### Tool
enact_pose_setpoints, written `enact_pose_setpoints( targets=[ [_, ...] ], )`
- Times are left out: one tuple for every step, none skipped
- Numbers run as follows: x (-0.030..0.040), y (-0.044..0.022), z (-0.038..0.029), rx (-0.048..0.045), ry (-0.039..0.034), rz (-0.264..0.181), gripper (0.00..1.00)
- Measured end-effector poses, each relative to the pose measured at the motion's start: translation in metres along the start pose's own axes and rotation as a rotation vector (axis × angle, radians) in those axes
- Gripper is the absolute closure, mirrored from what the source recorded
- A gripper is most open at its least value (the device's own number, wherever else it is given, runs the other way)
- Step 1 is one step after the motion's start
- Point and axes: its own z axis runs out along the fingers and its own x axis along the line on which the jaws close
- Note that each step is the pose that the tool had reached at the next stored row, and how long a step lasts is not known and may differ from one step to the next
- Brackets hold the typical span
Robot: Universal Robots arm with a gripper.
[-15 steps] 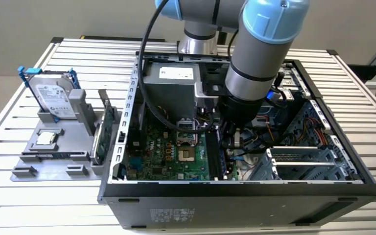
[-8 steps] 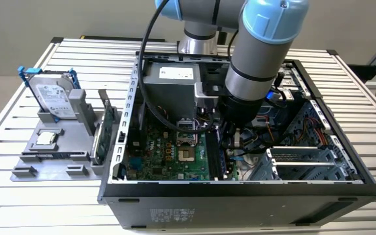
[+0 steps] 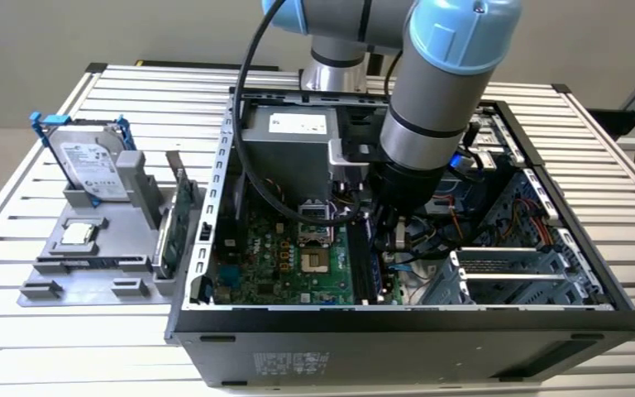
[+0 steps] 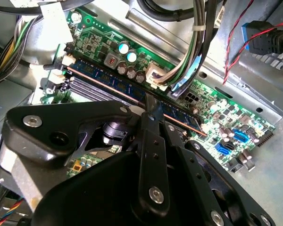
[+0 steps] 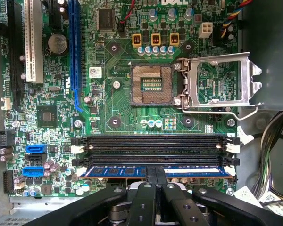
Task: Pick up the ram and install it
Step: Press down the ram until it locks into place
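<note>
The ram is a long blue stick standing in the memory slot nearest my gripper, level with the slot's white end clips. The fingers are shut together, and their tips rest on the middle of the stick's top edge. In the second wrist view the ram runs diagonally across the motherboard, with the gripper tip on its upper edge. In the exterior view the arm reaches down into the open computer case, over the board's memory slots.
Empty black memory slots lie beside the filled one, and beyond them the open CPU socket. Cable bundles hang close to the gripper. Outside the case, a grey holder carries a hard drive and a green card.
</note>
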Motion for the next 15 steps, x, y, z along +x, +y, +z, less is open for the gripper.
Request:
enact_pose_setpoints(
  targets=[
    [0.0, 0.0, 0.0, 0.0, 0.0, 0.0, 1.0],
    [0.0, 0.0, 0.0, 0.0, 0.0, 0.0, 1.0],
    [0.0, 0.0, 0.0, 0.0, 0.0, 0.0, 1.0],
    [0.0, 0.0, -0.0002, 0.0001, -0.0002, 0.0, 1.0],
    [-0.0001, 0.0, -0.0006, 0.0001, -0.0003, 0.0, 1.0],
    [-0.0001, 0.0, -0.0027, 0.0003, -0.0014, 0.0, 1.0],
    [-0.0002, 0.0001, -0.0043, 0.0003, -0.0016, 0.0, 1.0],
    [0.0001, 0.0001, -0.0061, 0.0, -0.0001, 0.0, 1.0],
    [0.0001, 0.0002, -0.0074, 0.0001, -0.0005, 0.0, 1.0],
    [0.0002, 0.0002, -0.009, 0.0001, -0.0004, 0.0, 1.0],
    [0.0003, 0.0003, -0.0108, 0.0001, -0.0002, 0.0, 1.0],
    [0.0004, 0.0003, -0.0125, 0.0001, -0.0003, 0.0, 1.0],
    [0.0004, 0.0004, -0.0142, 0.0001, -0.0002, 0.0, 1.0],
    [0.0005, 0.0004, -0.0157, 0.0, -0.0001, 0.0, 1.0],
    [0.0005, 0.0004, -0.0172, 0.0, -0.0001, 0.0, 1.0]
  ],
)
